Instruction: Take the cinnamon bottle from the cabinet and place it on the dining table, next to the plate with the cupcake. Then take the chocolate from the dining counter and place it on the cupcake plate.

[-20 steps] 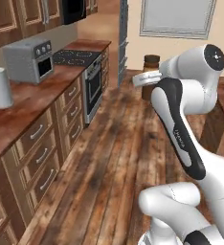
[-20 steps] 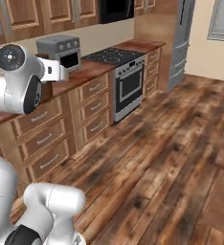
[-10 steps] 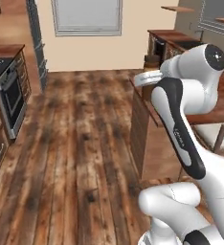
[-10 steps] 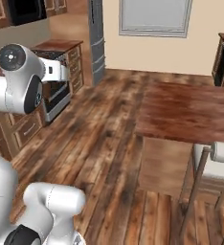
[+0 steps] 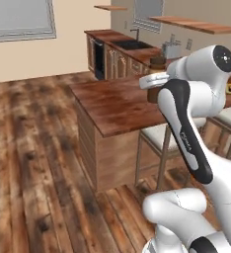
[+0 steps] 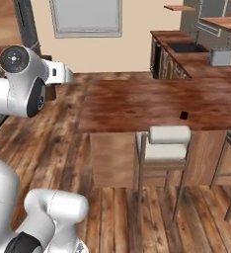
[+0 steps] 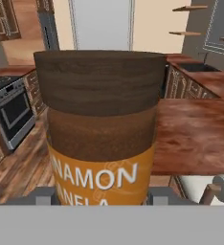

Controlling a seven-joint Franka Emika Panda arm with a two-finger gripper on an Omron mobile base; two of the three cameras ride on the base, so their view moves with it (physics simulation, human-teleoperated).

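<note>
Left base view — white arm before the polished, reddish wood-grain dining table [image 5: 117,106]. Right base view — a thin flat black chocolate [image 6: 183,115] lies on that tabletop above a cushioned stool [image 6: 163,148]. Hand view — the cylindrical cinnamon bottle [image 7: 100,129], dark-capped with an orange label, sits clasped in the gripper [image 7: 100,195]

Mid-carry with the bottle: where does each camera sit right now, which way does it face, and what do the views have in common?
Left base view: behind the arm's left, facing the dining table; the arm rises at lower right.
Right base view: behind its right, facing the same table, with the chocolate above a stool; the arm is at left.
Hand view: on the hand, looking along the gripper at the cinnamon bottle.
All three share the table.
</note>
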